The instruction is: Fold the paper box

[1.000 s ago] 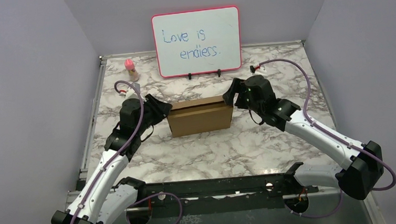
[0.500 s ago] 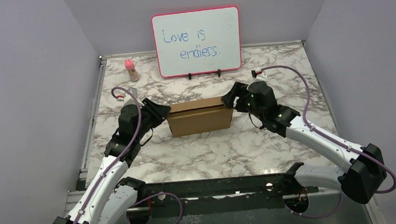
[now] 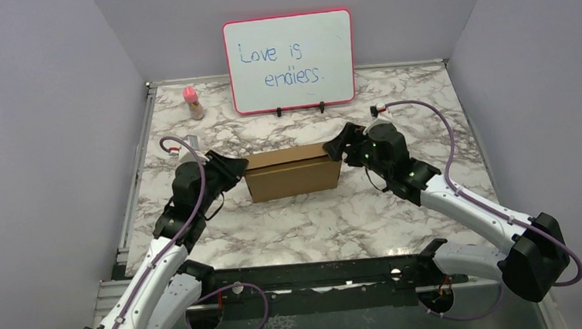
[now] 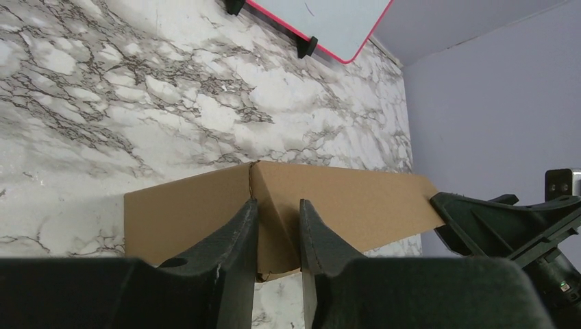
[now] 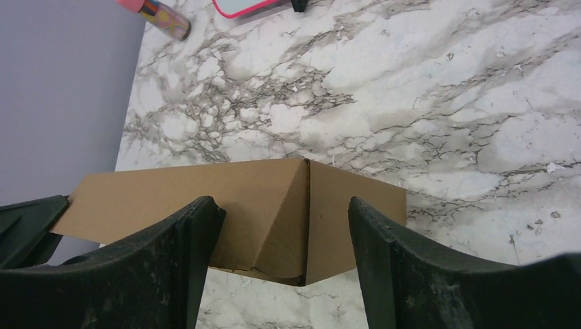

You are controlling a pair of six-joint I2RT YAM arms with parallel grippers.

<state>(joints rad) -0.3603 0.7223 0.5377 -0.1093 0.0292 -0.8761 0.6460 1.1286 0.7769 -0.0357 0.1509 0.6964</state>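
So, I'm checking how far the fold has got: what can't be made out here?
- Inside of the brown cardboard box: every view, hidden by its own panels.
- Whether the left gripper grips the box's corner: left wrist view, its fingers cover the contact.
- Box's lower corners: right wrist view, behind the right gripper.
- Label of the small pink-capped bottle: too small in the top view, cut off in the right wrist view.

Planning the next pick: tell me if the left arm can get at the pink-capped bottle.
Probably yes: nothing stands between the left gripper, at the paper box's left end, and the pink-capped bottle.
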